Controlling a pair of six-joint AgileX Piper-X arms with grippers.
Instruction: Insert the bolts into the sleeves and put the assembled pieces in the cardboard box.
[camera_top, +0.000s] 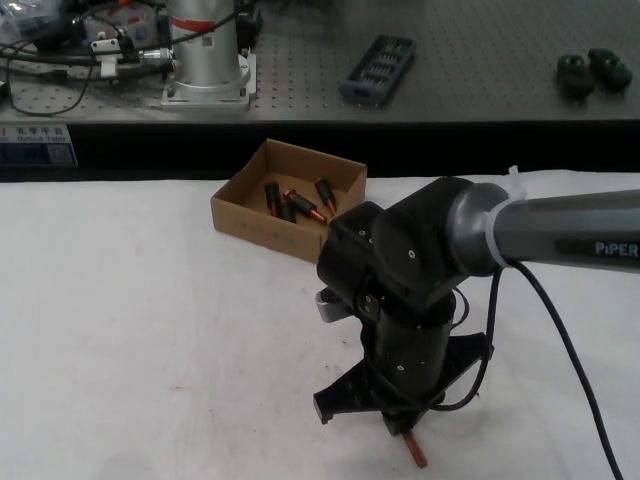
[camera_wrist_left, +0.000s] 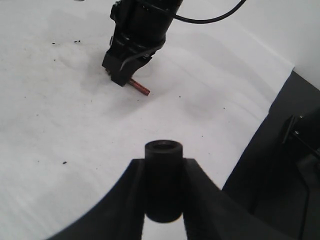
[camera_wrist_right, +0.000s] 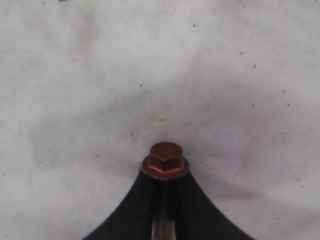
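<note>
"Two tools, and we have both of them loaded. Our right tool (camera_wrist_right: 164, 181) is clamped on the shank of a copper bolt (camera_wrist_right: 165, 161), with the hex head poking out past the fingertips, low over the white bench (camera_top: 120, 320)."

"And our left tool (camera_wrist_left: 163, 169)?"

"Closed around a black sleeve (camera_wrist_left: 163, 149), open end pointing away from the wrist and roughly toward the right tool. The two tools are well apart, with bare bench between them, so bolt and sleeve are not mated yet."

"So where do we stand on the whole job?"

"Farther out, the cardboard box (camera_top: 262, 232) sits on the bench beyond the right arm. We count at least three assembled pieces (camera_top: 300, 205) lying in it, dark sleeves with copper showing at one end. We'd judge a fair share of the work is banked."

"What's left, then?"

"For this pair, all of it. We have to bring the tools together, line the bolt up with the bore, seat it, and carry the piece over to the box. Whether more loose parts wait after this one, we cannot tell"
</note>
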